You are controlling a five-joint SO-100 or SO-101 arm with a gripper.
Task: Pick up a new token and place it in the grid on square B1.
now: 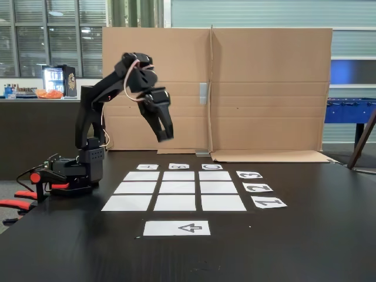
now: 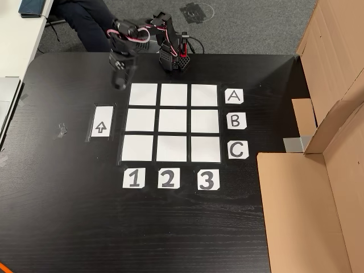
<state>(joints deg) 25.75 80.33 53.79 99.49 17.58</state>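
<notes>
Three-by-three grid (image 2: 173,121) of white paper rectangles, flat on black tabletop, every cell bare. Labels A, B, C along right edge in the other view, 1, 2, 3 below. Square B1 (image 2: 140,120), left column's middle cell there, just beside arrow sheet.

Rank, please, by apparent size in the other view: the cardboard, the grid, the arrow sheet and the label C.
1. The cardboard, though nearer the camera.
2. The grid.
3. The arrow sheet.
4. The label C, only slightly smaller than the sheet.
</notes>
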